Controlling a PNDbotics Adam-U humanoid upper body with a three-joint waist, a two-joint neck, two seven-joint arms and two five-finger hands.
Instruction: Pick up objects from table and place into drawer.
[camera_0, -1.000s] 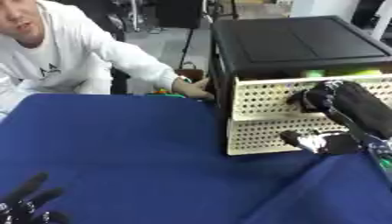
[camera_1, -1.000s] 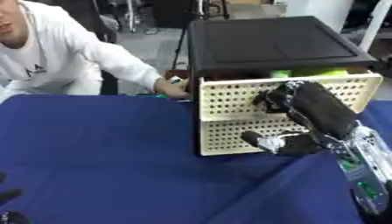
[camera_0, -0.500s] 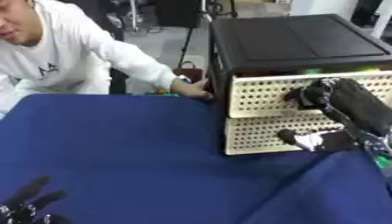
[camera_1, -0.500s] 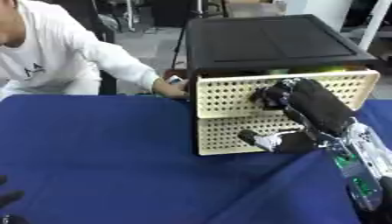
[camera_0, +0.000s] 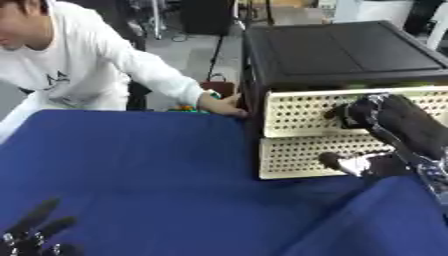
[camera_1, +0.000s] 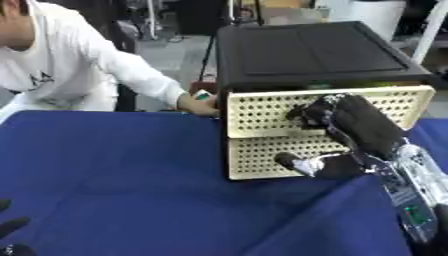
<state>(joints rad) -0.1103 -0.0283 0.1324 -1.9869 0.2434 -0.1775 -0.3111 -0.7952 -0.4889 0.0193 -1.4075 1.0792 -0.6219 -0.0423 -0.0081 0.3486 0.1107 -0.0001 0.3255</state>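
The robot's right hand (camera_1: 346, 120) is pressing against the front of the upper drawer (camera_1: 262, 112), its fingers (camera_1: 308, 114) bent at the tips and bunched on the perforated panel, while its thumb (camera_1: 293, 163) is reaching down across the lower drawer (camera_1: 258, 152). The hand is holding nothing; it is only touching the drawer faces. Its forearm, black with a silver and clear section near the wrist, is running off toward the lower right corner.

Both drawers are showing cream fronts pierced with rows of small round holes, stacked one above the other and sitting nearly flush with each other. They are housed in a black cabinet (camera_0: 350, 50) with a flat, ribbed top, standing on the far right part of the table (camera_0: 140, 170), which is draped in a deep blue cloth. A fold of that cloth is rising in the near right foreground, just below the right hand.

A person in a white long-sleeved top is leaning in from the far left, and the person's hand (camera_0: 223, 105) is resting against the left side of the cabinet. Something small, green and orange, is lying at the table's far edge just beside that hand.

The robot's left hand (camera_0: 35, 235) is sitting idle at the lower left corner, fingers straight and spread, pointing upward, well apart from the cabinet.
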